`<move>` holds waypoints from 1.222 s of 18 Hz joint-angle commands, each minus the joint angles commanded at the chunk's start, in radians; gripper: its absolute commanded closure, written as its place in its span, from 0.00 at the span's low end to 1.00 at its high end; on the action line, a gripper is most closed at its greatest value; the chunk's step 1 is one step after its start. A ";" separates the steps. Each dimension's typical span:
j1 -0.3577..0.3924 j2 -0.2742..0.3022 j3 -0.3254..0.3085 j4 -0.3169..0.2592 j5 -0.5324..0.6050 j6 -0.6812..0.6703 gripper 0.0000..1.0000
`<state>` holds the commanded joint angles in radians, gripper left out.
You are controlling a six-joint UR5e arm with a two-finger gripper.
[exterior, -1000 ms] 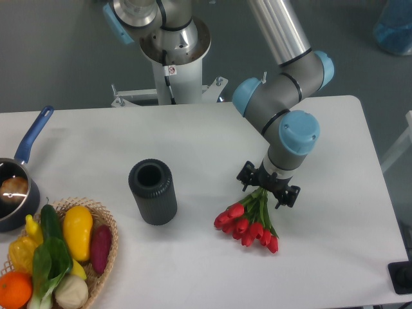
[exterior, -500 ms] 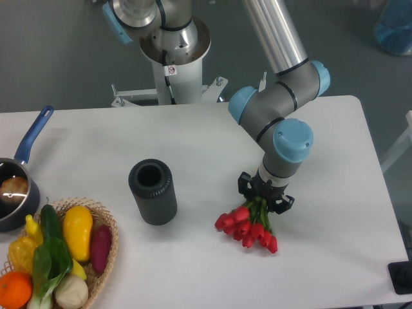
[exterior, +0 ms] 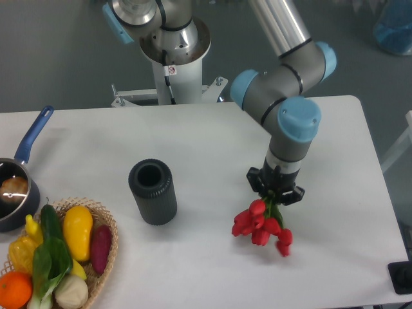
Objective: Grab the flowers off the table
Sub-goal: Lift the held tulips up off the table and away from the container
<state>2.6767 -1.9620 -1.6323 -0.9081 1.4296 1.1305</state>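
The flowers (exterior: 261, 224), red tulips with green leaves, hang head-down from my gripper (exterior: 275, 190) over the right part of the white table (exterior: 193, 141). The gripper is shut on their stems, which are hidden between the fingers. The blooms seem lifted a little off the tabletop and shifted right. The arm comes down from the upper right.
A dark cylinder (exterior: 152, 192) stands upright left of the flowers. A wicker basket (exterior: 103, 254) with vegetables sits at the front left corner. A blue-handled pot (exterior: 16, 187) is at the left edge. The robot base (exterior: 170, 45) stands behind the table.
The gripper closed on the stems, turned and moved up and to the right. The flowers went with it and now hang more upright, off their earlier spot.
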 joint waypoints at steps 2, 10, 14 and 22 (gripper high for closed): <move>-0.001 0.003 0.035 -0.006 0.005 -0.011 1.00; 0.035 0.058 0.121 -0.141 0.008 -0.014 1.00; 0.069 0.081 0.143 -0.212 0.008 -0.003 1.00; 0.058 0.107 0.151 -0.351 0.110 0.072 1.00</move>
<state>2.7350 -1.8546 -1.4818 -1.2592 1.5401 1.2026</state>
